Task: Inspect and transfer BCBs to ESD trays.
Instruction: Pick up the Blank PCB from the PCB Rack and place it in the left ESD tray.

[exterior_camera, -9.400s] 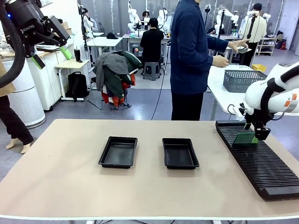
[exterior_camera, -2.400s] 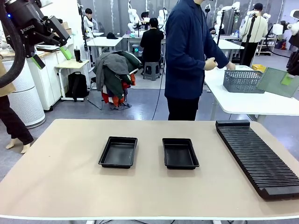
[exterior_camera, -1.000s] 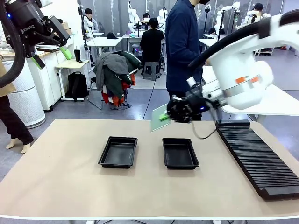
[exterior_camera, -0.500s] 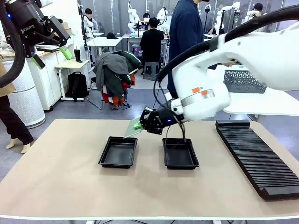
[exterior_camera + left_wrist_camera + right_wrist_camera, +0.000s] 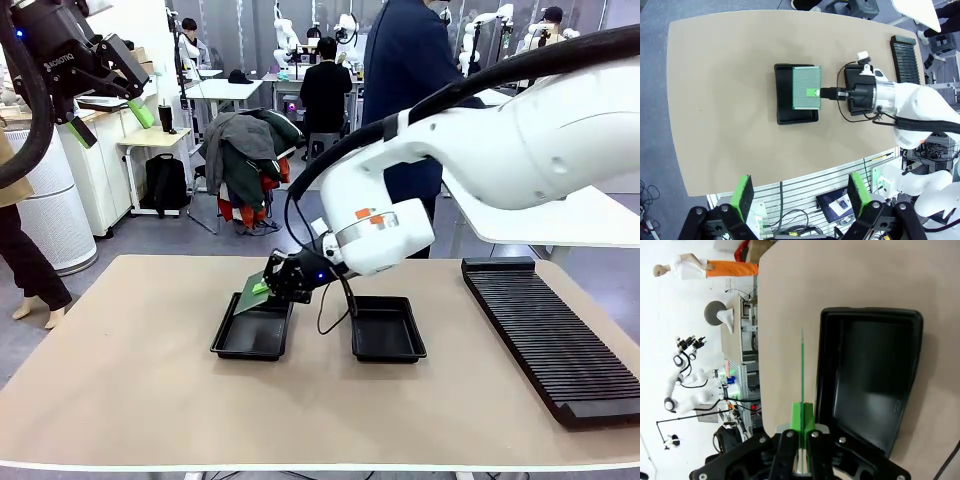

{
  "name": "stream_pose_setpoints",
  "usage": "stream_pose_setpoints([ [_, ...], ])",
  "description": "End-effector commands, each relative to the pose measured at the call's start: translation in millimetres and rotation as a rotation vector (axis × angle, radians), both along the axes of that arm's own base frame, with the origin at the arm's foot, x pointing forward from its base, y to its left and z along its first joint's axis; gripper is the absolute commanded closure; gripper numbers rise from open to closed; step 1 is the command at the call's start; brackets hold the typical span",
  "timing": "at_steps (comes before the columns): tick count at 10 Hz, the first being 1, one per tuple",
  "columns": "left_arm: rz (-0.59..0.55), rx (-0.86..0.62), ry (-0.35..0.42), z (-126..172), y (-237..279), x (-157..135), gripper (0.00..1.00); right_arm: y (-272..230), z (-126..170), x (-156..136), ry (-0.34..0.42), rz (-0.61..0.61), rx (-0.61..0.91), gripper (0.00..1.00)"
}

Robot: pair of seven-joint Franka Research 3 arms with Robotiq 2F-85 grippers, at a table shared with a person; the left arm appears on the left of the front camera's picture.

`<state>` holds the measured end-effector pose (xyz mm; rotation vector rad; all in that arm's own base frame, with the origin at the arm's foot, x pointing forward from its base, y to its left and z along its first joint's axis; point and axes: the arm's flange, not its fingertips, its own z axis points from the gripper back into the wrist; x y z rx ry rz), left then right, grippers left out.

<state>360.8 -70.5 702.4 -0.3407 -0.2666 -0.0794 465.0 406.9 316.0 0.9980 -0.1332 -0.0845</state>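
Note:
My right gripper (image 5: 272, 282) is shut on one edge of a pale-green BCB (image 5: 250, 291), which it holds tilted just above the left ESD tray (image 5: 226, 345). From high above, the left wrist view has the BCB (image 5: 806, 88) lying flat over that tray (image 5: 784, 102), with the right gripper (image 5: 826, 92) beside it. In the right wrist view the BCB (image 5: 802, 370) shows edge-on between the green pads (image 5: 802, 422), next to the tray (image 5: 870, 385). The second ESD tray (image 5: 386, 330) holds nothing. My left gripper (image 5: 800, 195) hangs open far above the table's left side (image 5: 108, 72).
A long black ribbed rack (image 5: 555, 335) lies along the table's right side. A person in a dark blue coat (image 5: 412, 60) stands behind the far edge. The big white right arm (image 5: 480, 150) spans the table's middle.
The right arm has swung left with the BCB, from the black rack to just over the left tray. The left arm has not moved.

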Motion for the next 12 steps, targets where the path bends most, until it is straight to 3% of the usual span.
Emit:
stream_pose_setpoints([
  [1, 0.0, -0.005, 0.002, -0.7, -0.2, -0.3, 0.0, 13.5, -10.7, 12.1, 0.007, -0.01, -0.031, 0.97],
  [9, 0.0, -0.005, 0.002, -0.7, -0.2, -0.3, 0.0, 20.1, -42.6, 14.7, 0.113, -0.025, -0.099, 0.97],
  [12, 0.0, -0.005, 0.002, -0.7, -0.2, -0.3, 0.0, 23.1, -43.7, 12.2, 0.134, 0.024, -0.149, 0.97],
])
